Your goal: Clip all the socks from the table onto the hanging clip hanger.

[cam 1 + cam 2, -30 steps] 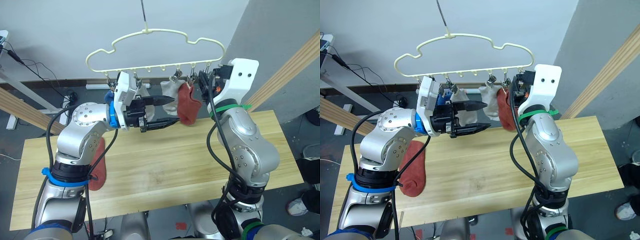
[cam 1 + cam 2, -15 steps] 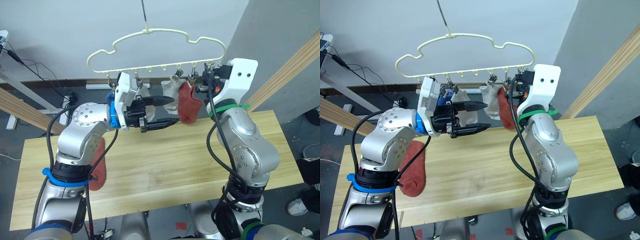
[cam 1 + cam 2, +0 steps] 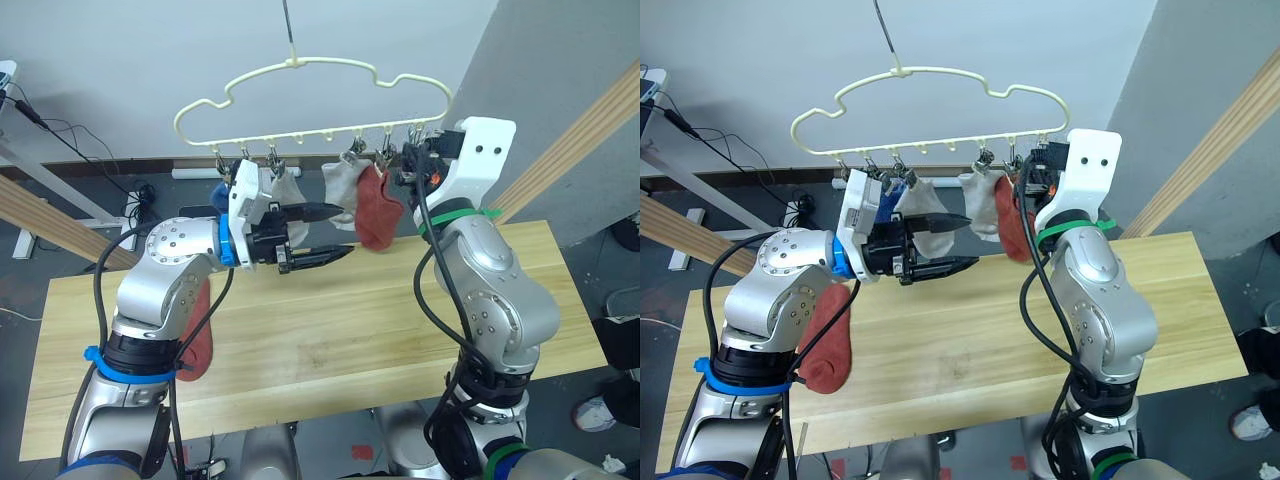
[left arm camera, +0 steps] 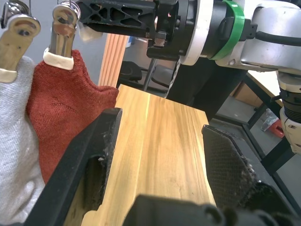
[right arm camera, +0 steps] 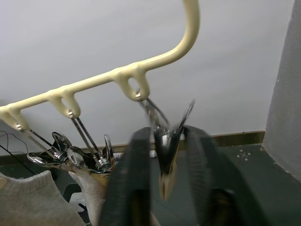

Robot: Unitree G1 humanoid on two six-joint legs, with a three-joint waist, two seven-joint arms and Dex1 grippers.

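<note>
While the right gripper point(image 5: 162, 188) pinches an end clip point(image 5: 165, 141) on the hanger point(image 3: 300, 95), the left gripper point(image 3: 325, 232) hangs open and empty; one red sock point(image 3: 825, 335) lies on the table point(image 3: 330, 340)

The left arm covers much of the rust-red sock point(image 3: 197, 335) lying on the table point(image 3: 330, 340). A blue sock point(image 3: 883, 203) on the clip hanger point(image 3: 310, 100) sits mostly behind that arm's wrist. The hanger's hook runs off the top edge. The end clip point(image 5: 164, 141) between the right gripper point(image 5: 165, 176) fingers is blurred.
</note>
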